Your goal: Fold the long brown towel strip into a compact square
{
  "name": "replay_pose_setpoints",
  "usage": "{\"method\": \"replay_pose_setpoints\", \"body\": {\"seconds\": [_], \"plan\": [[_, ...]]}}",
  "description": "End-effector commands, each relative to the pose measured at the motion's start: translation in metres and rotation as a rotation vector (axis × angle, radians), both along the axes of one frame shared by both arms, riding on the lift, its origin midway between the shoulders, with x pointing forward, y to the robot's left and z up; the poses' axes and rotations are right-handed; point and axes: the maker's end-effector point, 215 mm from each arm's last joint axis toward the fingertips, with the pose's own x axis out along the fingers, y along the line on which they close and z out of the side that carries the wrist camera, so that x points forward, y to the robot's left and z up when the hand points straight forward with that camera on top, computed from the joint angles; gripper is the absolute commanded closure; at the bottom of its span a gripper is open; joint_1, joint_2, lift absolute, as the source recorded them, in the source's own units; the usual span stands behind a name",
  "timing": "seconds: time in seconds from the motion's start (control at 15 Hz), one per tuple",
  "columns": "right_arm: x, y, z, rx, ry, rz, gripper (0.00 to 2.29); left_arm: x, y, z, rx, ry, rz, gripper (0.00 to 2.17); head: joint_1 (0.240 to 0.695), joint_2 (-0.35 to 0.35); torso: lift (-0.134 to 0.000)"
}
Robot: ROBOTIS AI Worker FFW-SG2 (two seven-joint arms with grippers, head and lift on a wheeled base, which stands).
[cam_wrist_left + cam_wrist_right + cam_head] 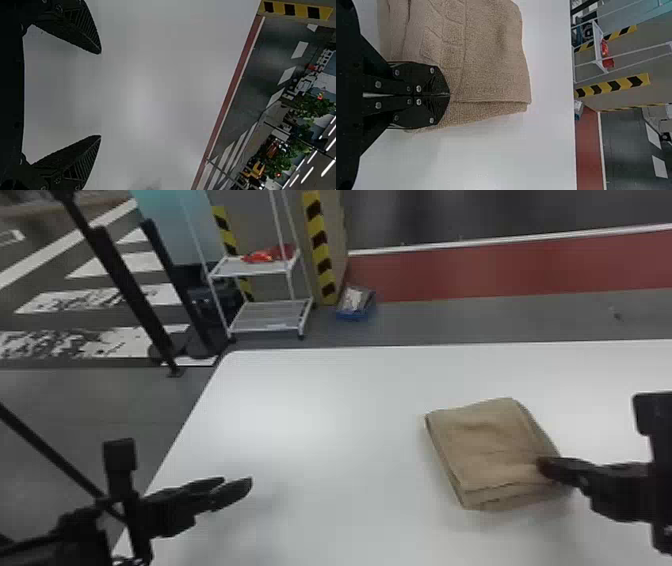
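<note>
Left tool, one of two: we see it (237, 483) left of the towel, both fingers spread wide, empty.
Right tool, two of two: its two fingers (545, 466) meet at the towel's right edge; we cannot tell whether they pinch cloth.
Towel, one: folded into a layered, squarish stack (487, 440).
Tabletop, one: white (320, 415), under the towel.
Rack, one: two shelves (272, 321), beyond the towel, leftward.

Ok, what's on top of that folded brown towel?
The right fingers, closed together, are over one edge of the towel; the cloth beneath them is covered and can't be seen.
</note>
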Motion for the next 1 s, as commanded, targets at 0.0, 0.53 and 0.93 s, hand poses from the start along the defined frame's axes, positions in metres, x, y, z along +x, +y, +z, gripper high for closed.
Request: {"method": "replay_pose_setpoints", "body": {"seconds": [0.0,0.53,0.93], "plan": [[0.002,0.011,0.024,0.064,-0.051,0.021,1.86,0.003,0.0,0.0,-0.001,-0.001,0.001,0.13,0.695,0.256,-0.128],[0.03,-0.056,0.043,0.034,-0.099,-0.115,1.86,0.005,0.001,0.003,0.0,-0.009,-0.002,0.13,0.695,0.217,-0.128],[0.027,-0.023,0.005,-0.012,-0.031,-0.043,1.86,0.006,0.001,0.005,0.0,-0.013,-0.002,0.13,0.695,0.185,-0.128]]}}
